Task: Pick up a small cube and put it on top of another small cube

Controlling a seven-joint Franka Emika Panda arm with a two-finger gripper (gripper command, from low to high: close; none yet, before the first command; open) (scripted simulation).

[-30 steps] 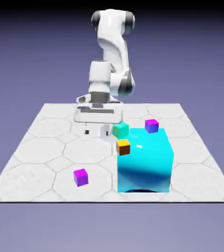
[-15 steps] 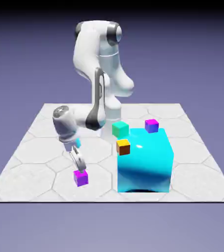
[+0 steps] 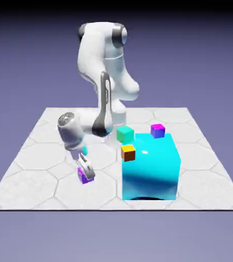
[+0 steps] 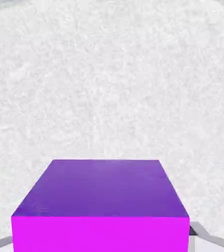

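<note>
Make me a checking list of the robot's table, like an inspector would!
Surface: pale table with line pattern, no spills seen
Job's things: magenta cube between the fingers; purple-topped cube by the big block's far edge
Clutter: cyan block, green cube, orange cube
Fingers: closed on the magenta cube
Cables: nothing seen
Surroundings: plain blue-violet backdrop

Big cyan block (image 3: 150, 171) glossy; tabletop (image 3: 37, 176) matt.

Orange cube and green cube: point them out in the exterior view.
Orange cube (image 3: 128, 155), exterior view, front face.
Green cube (image 3: 124, 136), exterior view, front face.
</note>
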